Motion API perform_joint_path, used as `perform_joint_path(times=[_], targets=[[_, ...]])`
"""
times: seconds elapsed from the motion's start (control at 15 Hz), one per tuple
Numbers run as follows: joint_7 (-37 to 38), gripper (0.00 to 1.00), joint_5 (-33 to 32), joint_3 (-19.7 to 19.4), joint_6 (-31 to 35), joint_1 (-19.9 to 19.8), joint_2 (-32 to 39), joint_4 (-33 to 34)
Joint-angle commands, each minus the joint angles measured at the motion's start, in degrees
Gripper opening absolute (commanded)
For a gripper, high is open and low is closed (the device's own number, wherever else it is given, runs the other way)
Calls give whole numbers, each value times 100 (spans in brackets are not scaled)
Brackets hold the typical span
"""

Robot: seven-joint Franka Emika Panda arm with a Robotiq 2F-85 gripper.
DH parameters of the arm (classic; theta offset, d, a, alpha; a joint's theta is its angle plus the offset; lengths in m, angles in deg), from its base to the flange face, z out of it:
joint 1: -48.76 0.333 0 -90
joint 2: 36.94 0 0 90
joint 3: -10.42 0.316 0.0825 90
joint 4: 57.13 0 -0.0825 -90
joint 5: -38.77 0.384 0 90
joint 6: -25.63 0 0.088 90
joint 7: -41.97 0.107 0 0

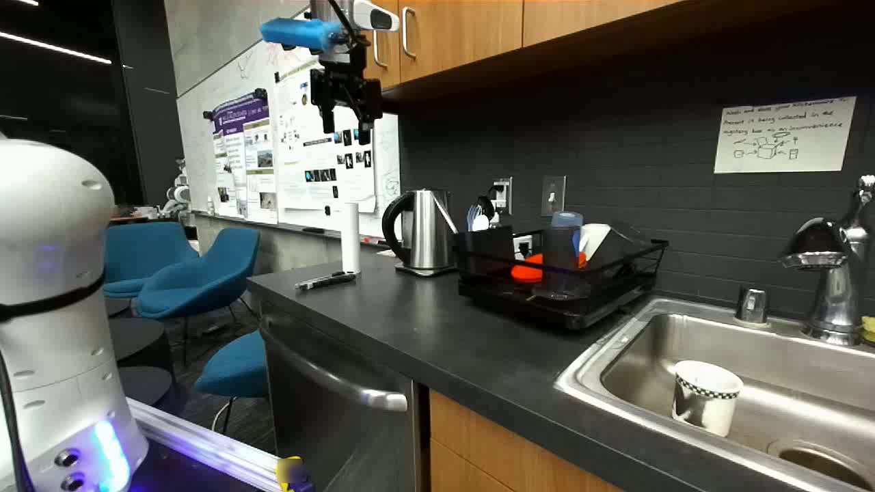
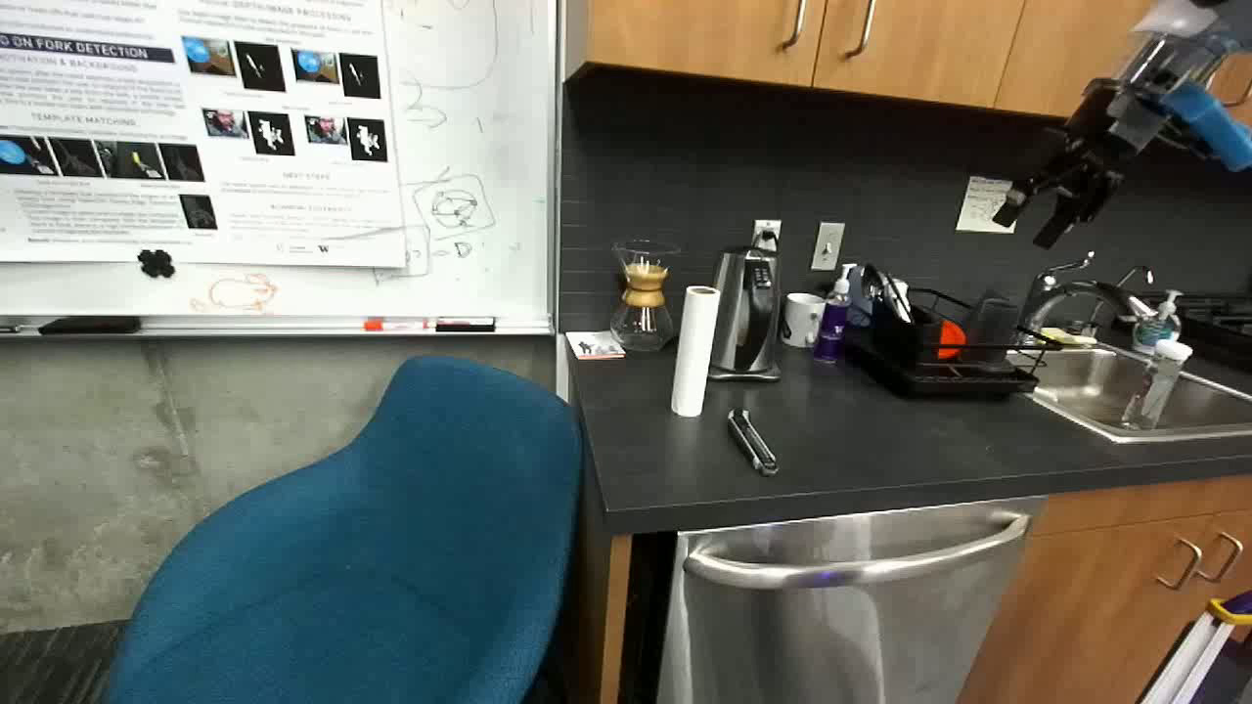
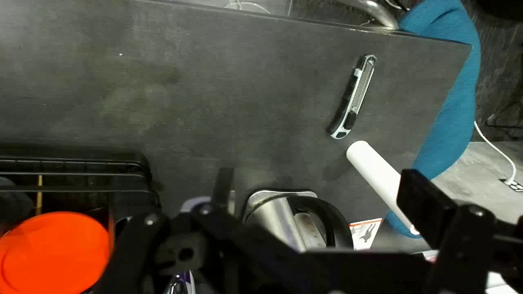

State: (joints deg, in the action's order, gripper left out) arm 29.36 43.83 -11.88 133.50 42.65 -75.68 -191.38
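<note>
My gripper (image 1: 347,128) is open and empty. It hangs in the air high above the counter, touching nothing; it also shows in an exterior view (image 2: 1033,223) and the wrist view (image 3: 316,179). Below it, in the wrist view, are a steel kettle (image 3: 276,220) with a black handle, a white roll (image 3: 378,175) and a black-and-silver box cutter (image 3: 354,100). In both exterior views the roll (image 2: 695,352) stands upright beside the kettle (image 2: 748,313), and the box cutter (image 2: 752,442) lies flat near the counter's front. One finger hides part of the roll in the wrist view.
A black dish rack (image 1: 574,318) holds an orange round item (image 1: 528,270) and utensils. A metal sink (image 1: 581,383) holds a white cup (image 1: 707,403). Wooden cabinets (image 1: 458,24) hang above. A glass coffee maker (image 2: 643,313) stands by the wall. A blue chair (image 2: 391,557) stands beside the counter.
</note>
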Motion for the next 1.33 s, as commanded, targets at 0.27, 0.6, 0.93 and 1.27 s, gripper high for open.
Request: perform_joint_path(times=[0.27,0.6,0.93,1.27], targets=[[-92,100,103,118,-18,-166,48,18],[-125,100,109,183,47,-125,86,-8],[-312,100,26,382,482,-33,233,8],[-890,100,-93,457,1120,109,569,155]])
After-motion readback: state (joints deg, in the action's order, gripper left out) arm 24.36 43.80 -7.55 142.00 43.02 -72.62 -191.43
